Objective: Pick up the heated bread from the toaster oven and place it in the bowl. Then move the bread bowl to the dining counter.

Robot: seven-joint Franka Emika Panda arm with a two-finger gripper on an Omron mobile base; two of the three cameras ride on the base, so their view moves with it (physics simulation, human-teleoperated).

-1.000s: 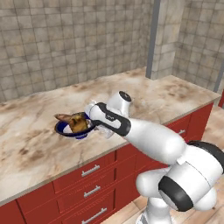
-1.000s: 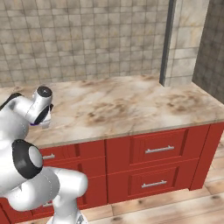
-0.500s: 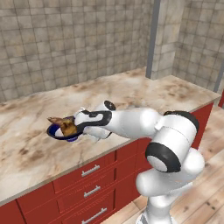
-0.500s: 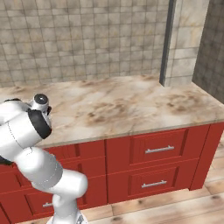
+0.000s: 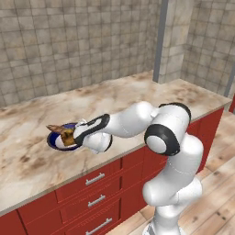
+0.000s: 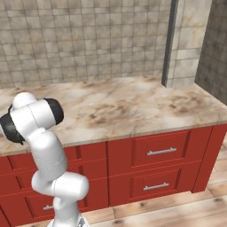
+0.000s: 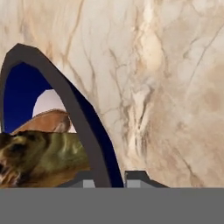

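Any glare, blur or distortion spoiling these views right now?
Left base view: even flat light, sharp, bowl throws no visible shadow on the counter. Hand view: extreme close-up stretches the bowl rim into an arch, bread texture smeared. Right base view: crisp, no glare.

The arm is glossy white, built of rounded, bulbous segments with black bands at the joints. A black stripe runs along the hand. The fingertips are small and dark grey.
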